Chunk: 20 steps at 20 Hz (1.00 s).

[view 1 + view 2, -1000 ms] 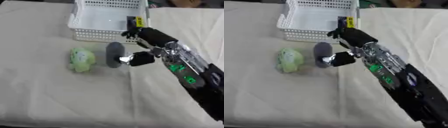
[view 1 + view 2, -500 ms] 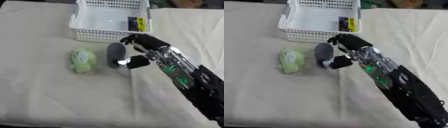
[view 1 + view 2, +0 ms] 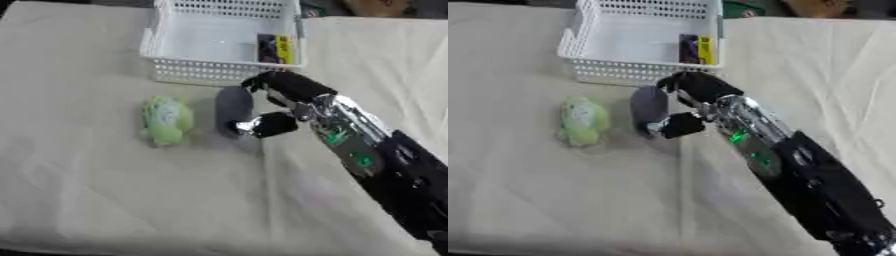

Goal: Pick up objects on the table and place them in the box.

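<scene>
The grey oval object (image 3: 233, 106) lies on the cloth just in front of the white basket (image 3: 166, 35), and we read it as the piece in hand. It looks smooth and rounded, longer than it is wide; we judge it light and fairly stiff, and likely slippery, so the sensible hold is across its narrow width near the middle, not at the tapered ends.

Our right hand (image 3: 278, 100) sits at the object's 3 o'clock. Its fingers arch over the far end and its thumb comes in at the near end, at about 5 o'clock. The fingers are spread wide around the object, but we cannot tell whether they have closed on it or only bracket it.

At the object's 9 o'clock, a little apart, lies a green, soft-looking toy (image 3: 165, 119). We would expect it to squash under a grip and to be forgiving to grasp.

The basket stands at 12 o'clock and already holds a small dark and yellow packet (image 3: 274, 48) against its right wall. Pale cloth (image 3: 105, 190) covers the table.

Our left hand shows in neither view.
</scene>
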{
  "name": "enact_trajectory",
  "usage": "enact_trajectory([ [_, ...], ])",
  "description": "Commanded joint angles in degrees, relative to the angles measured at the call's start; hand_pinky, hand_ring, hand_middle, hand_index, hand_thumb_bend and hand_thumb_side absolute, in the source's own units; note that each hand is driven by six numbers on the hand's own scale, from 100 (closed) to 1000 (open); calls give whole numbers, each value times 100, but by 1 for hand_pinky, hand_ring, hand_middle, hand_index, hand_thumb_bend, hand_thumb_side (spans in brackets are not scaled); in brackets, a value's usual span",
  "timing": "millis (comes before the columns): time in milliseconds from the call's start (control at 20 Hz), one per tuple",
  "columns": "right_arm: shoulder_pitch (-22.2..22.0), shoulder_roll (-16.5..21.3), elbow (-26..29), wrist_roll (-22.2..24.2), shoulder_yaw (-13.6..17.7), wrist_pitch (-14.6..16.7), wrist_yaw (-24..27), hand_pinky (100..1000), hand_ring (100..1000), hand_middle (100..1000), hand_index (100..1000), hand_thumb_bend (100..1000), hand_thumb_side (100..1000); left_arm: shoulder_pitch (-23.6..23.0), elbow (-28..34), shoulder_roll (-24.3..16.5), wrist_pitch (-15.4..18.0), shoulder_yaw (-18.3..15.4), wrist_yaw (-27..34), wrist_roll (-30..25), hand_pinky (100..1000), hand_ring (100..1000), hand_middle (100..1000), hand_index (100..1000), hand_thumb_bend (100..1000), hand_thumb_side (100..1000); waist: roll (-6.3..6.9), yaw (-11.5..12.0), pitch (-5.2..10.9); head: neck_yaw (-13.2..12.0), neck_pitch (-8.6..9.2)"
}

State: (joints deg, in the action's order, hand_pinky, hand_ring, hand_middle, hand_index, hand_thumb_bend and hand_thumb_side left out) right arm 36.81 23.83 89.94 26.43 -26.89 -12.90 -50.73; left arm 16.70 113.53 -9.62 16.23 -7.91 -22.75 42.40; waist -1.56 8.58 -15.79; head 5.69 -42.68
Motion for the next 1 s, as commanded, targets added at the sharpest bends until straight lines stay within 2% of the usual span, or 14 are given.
enact_trajectory([
  [50,111,11,16,-34,22,27,28,920,914,781,928,570,819,79,106,-32,9,22,-6,-19,614,543,595,669,100,794,9,5,83,18,65],
  [1000,198,-43,-197,-6,40,-50,698,928,909,754,901,573,816,85,106,-4,-9,34,-24,-35,616,542,596,669,100,790,20,56,23,50,111],
])
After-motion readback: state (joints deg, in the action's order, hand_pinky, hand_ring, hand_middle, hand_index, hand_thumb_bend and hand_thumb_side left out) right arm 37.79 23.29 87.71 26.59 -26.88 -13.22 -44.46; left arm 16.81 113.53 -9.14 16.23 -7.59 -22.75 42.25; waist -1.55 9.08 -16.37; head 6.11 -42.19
